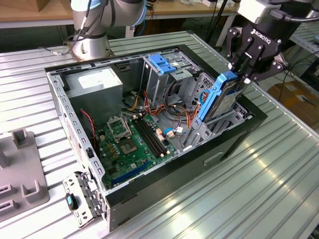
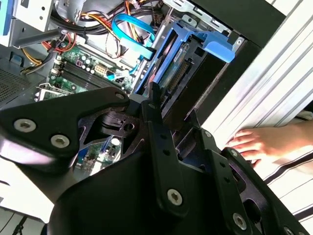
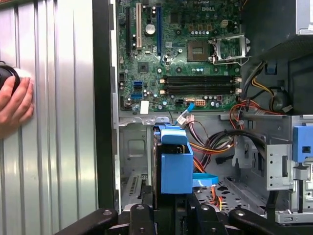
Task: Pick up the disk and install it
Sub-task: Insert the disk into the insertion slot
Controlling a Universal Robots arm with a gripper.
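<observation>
- The disk (image 1: 223, 97) was a flat slab seen edge-on: a dark metal body with a blue rail (image 1: 215, 94) along its long side. In the first wrist view the rail's blue end (image 3: 175, 166) faced the camera, with the dark body edge beside it.
- In the second wrist view I saw a green board face (image 2: 177, 68) between the blue rails.
- The gripper (image 1: 242, 69) was pinching the disk's upper end, with its fingers (image 2: 155, 105) pressed against the two flat faces.
- The disk hung directly below the fingers, upright. Its lower end was down among the grey metal of the drive bay (image 1: 219, 127), at the case corner under the gripper.
- The black case wall (image 1: 249, 124) ran just beside the disk, on the side facing away from the motherboard (image 1: 132, 142).
- On the motherboard side, orange and blue cables (image 1: 192, 117) lay near the disk's lower end.
- The tall cage (image 1: 162, 67) with the blue top stood well apart from the gripper.
- A person's hand (image 2: 264, 142) rested on the ribbed table (image 1: 279, 169) outside the case wall, near the gripper.
- There was open room above the case rim around the gripper.
</observation>
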